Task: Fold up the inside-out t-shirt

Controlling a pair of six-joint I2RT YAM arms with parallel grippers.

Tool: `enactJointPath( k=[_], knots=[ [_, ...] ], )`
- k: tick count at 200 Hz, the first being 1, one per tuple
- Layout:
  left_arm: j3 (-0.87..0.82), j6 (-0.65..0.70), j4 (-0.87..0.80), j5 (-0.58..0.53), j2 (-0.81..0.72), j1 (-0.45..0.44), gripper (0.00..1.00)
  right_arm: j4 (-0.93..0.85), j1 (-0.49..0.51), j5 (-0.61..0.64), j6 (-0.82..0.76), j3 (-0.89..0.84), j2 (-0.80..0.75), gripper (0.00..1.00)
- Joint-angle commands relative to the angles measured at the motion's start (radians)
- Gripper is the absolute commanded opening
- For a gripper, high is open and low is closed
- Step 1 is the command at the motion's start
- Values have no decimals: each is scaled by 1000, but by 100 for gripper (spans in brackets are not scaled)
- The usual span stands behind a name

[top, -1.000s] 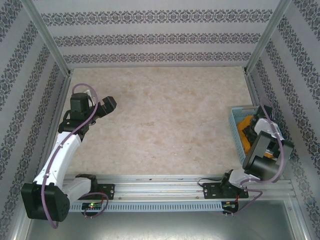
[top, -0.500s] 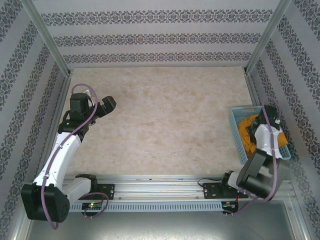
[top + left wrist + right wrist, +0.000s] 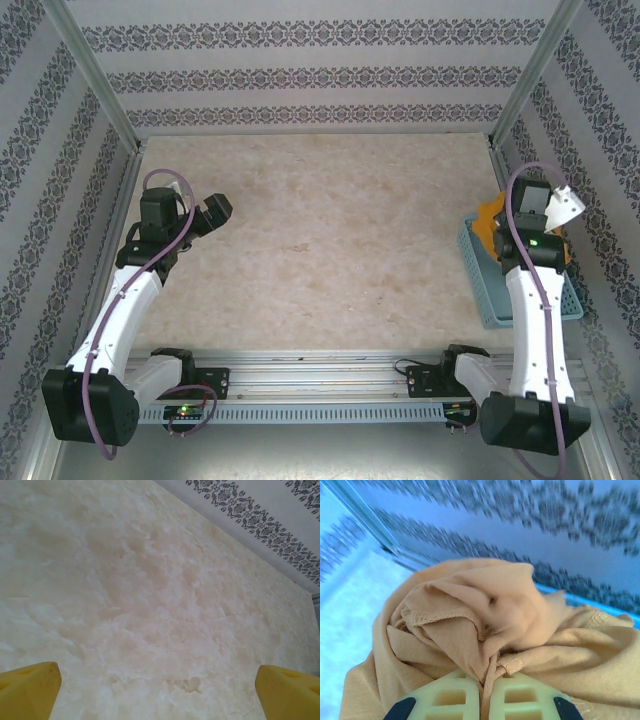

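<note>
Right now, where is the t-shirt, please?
In the top view, far right: the t-shirt is bunched in the shut right gripper, over the far end of the light-blue basket.

Top view: I get bright, even, diffuse light, sharp all over, only faint soft shadows on the table (image 3: 330,250). Left wrist: table pale and washed out, grain soft (a mild haze, I'd say). Right wrist: strong blue cast; wall (image 3: 545,510) pattern smeared with blur, shirt (image 3: 485,610) folds near the lens fairly crisp.
</note>
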Motion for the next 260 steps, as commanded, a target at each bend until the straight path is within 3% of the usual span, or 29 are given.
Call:
enactJointPath(
  k=[1,41,77,112,135,158,182,209,222,260],
  knots=[
    [-16,-12,16,1,-16,-7,100,-37,90,187,-46,106,-4,0],
    [-16,-7,17,8,-13,-7,100,42,323,361,-184,279,3,0],
    [-24,-9,18,7,-23,-7,100,231,629,517,-497,501,97,0],
    [-36,-15,22,9,-26,-7,100,375,864,474,-739,722,269,0],
    [-33,-17,15,15,-24,-7,100,306,956,356,-725,888,419,0],
    [-27,-12,-2,20,-26,-7,100,180,973,201,-589,985,542,0],
    [-30,-4,-6,60,-20,-7,100,170,965,63,-457,865,596,0],
    [-6,18,-24,153,51,-29,100,226,920,-149,-287,587,595,0],
    [14,36,-49,151,102,-76,100,263,892,-210,-208,440,579,18],
    [61,62,-91,50,261,-257,100,279,789,-256,-84,76,483,53]
  ],
)
